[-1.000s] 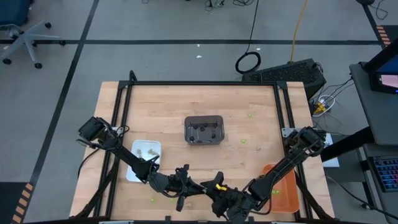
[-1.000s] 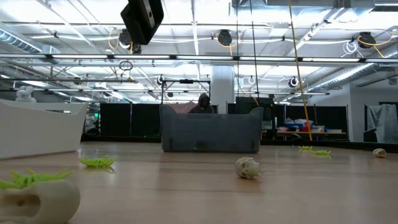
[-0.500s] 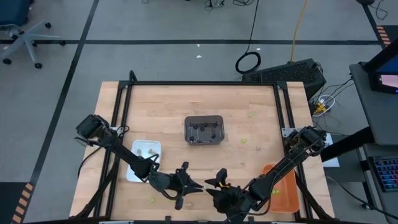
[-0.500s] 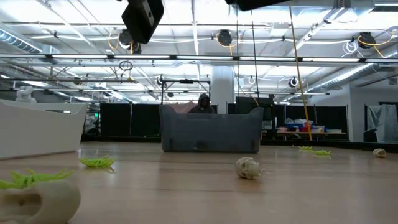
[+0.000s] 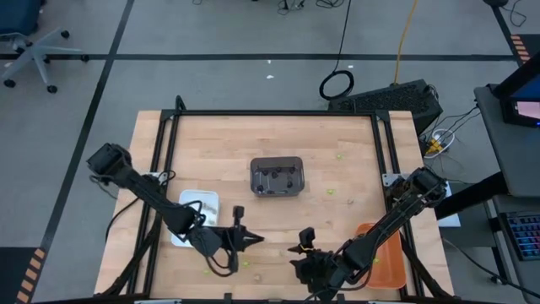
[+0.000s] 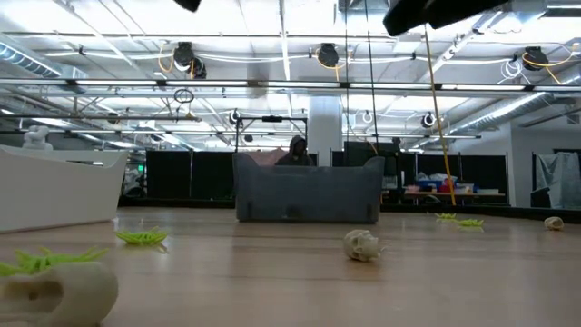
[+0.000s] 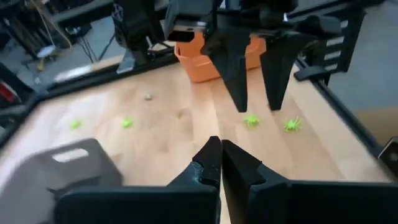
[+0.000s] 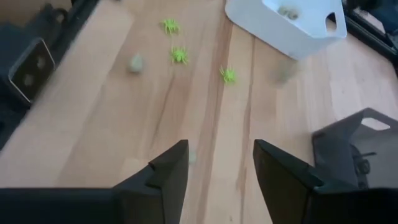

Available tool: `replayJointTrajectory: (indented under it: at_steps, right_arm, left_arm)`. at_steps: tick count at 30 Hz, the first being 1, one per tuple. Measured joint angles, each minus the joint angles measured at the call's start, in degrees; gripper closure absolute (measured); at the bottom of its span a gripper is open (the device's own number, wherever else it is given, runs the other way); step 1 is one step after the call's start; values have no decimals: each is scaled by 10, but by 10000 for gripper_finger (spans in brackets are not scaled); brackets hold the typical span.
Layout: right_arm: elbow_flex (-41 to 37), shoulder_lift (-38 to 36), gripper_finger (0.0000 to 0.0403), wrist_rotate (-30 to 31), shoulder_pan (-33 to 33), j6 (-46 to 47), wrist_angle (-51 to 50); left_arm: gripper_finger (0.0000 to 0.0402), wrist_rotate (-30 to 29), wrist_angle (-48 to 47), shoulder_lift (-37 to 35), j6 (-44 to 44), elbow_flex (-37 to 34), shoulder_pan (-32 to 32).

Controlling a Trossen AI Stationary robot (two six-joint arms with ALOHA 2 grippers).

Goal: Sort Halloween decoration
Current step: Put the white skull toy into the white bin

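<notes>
Halloween trinkets lie scattered over the bench, both arms hanging above its front edge.

Lime-green spiders [image 8: 179, 55] sit loose on the wood near the white tray [image 8: 292, 28] at the front left (a few pale tan pieces [image 8: 286, 10] lie inside it), dark ones rest in the grey tray [image 5: 277, 176] at the centre, and an orange tray [image 5: 384, 257] stands at the front right corner. The left gripper [image 7: 221, 163] has its jaws pressed together, empty; the right gripper [image 8: 221, 165] holds its jaws apart.

Near the worktop's front edge, the left gripper [image 5: 245, 239] and right gripper [image 5: 301, 245] sit apart. A dark grey tray [image 5: 277, 176] lies mid-table, a white tray [image 5: 193, 217] front-left, an orange tray [image 5: 386, 257] front-right.
</notes>
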Motion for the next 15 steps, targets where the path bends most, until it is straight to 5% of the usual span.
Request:
replayJointTrajectory:
  at_steps: [8,15]
  right_arm:
    - [0,0,237,0,0,15,-14]
    - [0,1,237,0,0,16,-14]
  left_arm:
    - [401,-3,-84,-43,21,0,0]
    - [401,0,-139,-47,-55,0,-2]
